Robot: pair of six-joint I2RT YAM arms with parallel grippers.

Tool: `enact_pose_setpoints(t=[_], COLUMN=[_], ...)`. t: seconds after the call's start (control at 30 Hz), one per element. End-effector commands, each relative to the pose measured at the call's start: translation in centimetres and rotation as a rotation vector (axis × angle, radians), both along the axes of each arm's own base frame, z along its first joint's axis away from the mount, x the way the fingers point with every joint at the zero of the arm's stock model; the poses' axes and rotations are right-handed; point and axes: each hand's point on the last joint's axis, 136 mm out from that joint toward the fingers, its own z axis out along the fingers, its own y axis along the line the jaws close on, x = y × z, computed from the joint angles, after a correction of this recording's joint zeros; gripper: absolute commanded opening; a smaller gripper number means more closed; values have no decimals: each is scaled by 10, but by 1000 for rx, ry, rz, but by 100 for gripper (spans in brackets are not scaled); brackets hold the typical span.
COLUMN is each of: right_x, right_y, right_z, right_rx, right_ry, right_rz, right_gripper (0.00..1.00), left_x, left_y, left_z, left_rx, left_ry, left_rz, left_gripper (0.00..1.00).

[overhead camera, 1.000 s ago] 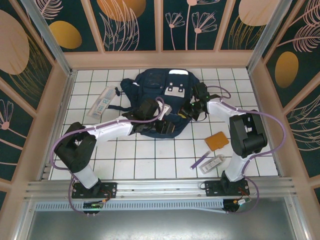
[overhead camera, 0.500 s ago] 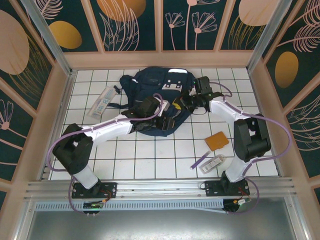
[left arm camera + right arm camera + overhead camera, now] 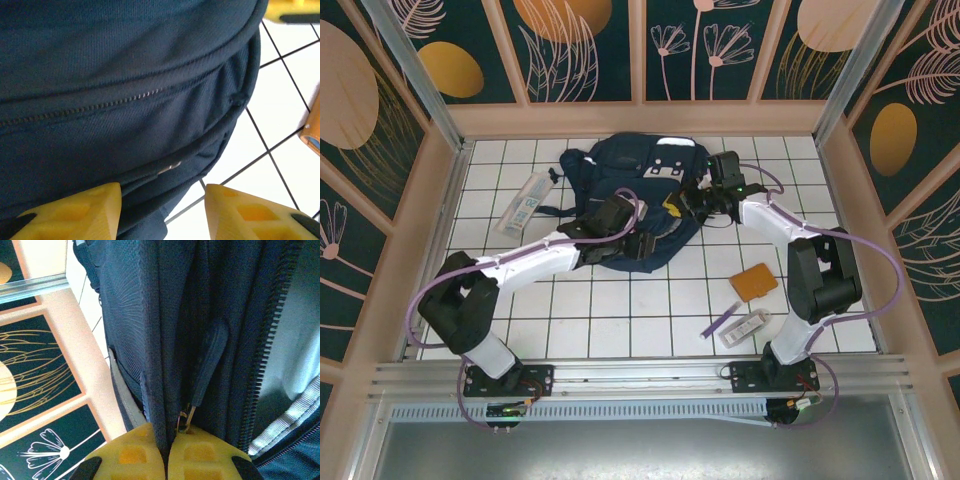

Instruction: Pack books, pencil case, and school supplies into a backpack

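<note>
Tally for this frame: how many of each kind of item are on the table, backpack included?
Backpack: 1
Orange book: 1
Purple pen: 1
Clear packs: 2
Total: 5
</note>
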Motion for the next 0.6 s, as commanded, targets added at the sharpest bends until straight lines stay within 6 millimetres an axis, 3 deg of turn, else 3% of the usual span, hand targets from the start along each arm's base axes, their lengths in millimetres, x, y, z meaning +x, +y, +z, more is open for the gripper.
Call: enact_pose_setpoints(t=[0.0, 0.07, 0.23, 0.43, 0.47, 0.57], right_x=[10, 10, 13, 16, 17, 19], right_y=[20, 24, 26, 28, 28, 28], right_z=[65, 69, 86, 99, 101, 98], right_rx=[166, 192, 223, 245, 246, 239], right_ry=[-138, -131, -150, -164, -168, -159], right_rz=[67, 81, 76, 77, 76, 76], right_gripper=[0, 0, 0, 0, 0, 0], left_x=[-10, -12, 1, 8, 5, 10], left_y=[-5, -7, 14, 19, 24, 33], left_z=[0, 3, 11, 35, 30, 41], left_rx=[-44, -90, -144, -142, -137, -162], left_ry=[-5, 1, 20, -84, -94, -182], left_rz=[-118, -161, -135, -152, -143, -101], left_gripper=[46, 47, 51, 53, 54, 60])
